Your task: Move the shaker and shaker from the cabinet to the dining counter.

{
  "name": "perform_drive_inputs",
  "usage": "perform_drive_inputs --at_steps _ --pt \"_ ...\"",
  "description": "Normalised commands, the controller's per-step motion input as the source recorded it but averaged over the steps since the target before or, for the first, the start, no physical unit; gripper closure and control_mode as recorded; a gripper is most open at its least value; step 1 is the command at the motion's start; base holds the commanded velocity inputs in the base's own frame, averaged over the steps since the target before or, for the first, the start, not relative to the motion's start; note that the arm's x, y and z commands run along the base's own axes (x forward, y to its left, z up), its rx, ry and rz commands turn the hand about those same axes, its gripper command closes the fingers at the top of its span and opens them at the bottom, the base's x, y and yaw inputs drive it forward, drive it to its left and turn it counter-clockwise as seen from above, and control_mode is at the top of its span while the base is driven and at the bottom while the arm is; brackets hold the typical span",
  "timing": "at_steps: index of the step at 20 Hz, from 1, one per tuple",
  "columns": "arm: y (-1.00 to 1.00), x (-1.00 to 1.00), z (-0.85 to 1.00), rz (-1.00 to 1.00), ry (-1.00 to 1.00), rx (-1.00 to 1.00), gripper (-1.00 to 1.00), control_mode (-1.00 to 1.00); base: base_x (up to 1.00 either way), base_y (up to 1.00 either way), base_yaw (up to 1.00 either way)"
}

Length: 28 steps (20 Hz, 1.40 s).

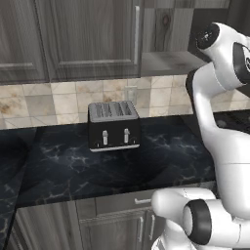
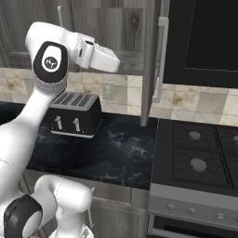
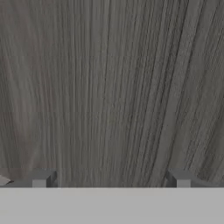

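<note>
Now wide open, gripper (image 3: 111,179) holding nothing, in front of cabinet (image 2: 125,28). Shakers likely tiny, light, slippery; best pinched round the middle.

A black four-slot toaster (image 1: 114,125) is set on the black marble worktop (image 1: 161,161), against the beige tiled wall (image 1: 44,102). Above it hangs the dark wood-grain wall cabinet (image 1: 88,39); a stove (image 2: 200,158) lies to the right. The cabinet's right door seems swung open.

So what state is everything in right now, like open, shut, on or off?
claw: open, empty, facing wood grain up close
cabinet: one door swung open, grey shelf showing
left cabinet doors: shut
toaster: upright on the worktop, levers up, slots empty
stove: no pots on it, no flame
</note>
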Motion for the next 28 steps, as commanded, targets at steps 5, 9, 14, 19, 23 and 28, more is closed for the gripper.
perform_drive_inputs --at_steps 5,9,14,19,23,28 --pt "1.00 -0.98 0.06 0.26 0.00 0.00 -1.00 -1.00 0.00 0.00 0.00" --pt "1.00 -0.79 0.00 0.28 -0.02 0.00 -1.00 -1.00 0.00 0.00 0.00" --pt "1.00 -0.24 0.00 0.31 -0.08 0.00 -1.00 -1.00 0.00 0.00 0.00" --pt "0.83 0.04 0.00 0.31 -0.21 0.01 -1.00 -1.00 0.00 0.00 0.00" --pt "0.59 0.36 -0.01 0.28 -0.18 0.01 -1.00 -1.00 0.00 0.00 0.00" --pt "0.40 0.71 -0.01 0.19 -0.13 0.00 -1.00 -1.00 0.00 0.00 0.00"
